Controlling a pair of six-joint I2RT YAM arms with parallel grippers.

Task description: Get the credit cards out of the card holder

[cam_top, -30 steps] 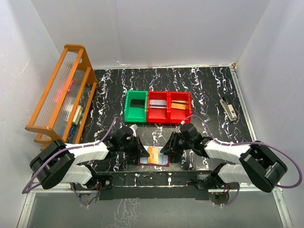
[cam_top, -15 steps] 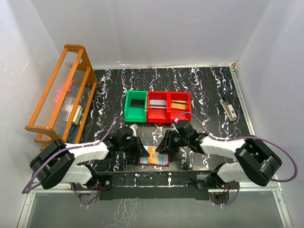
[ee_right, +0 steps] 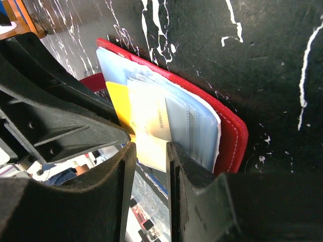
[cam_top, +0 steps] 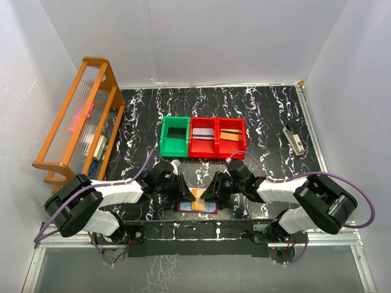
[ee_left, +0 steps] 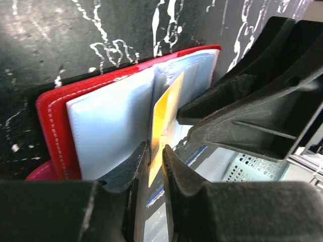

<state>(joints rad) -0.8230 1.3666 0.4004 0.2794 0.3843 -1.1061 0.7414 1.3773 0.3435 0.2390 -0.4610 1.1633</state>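
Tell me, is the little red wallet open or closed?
Open. The card holder lies spread flat, its pale plastic sleeves showing.

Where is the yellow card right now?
The yellow card stands between the left gripper fingers, over the open red wallet at the table's near edge, between both arms.

White walls (cam_top: 214, 36), black marbled tabletop (cam_top: 269, 116), orange wooden rack (cam_top: 76, 122) at left
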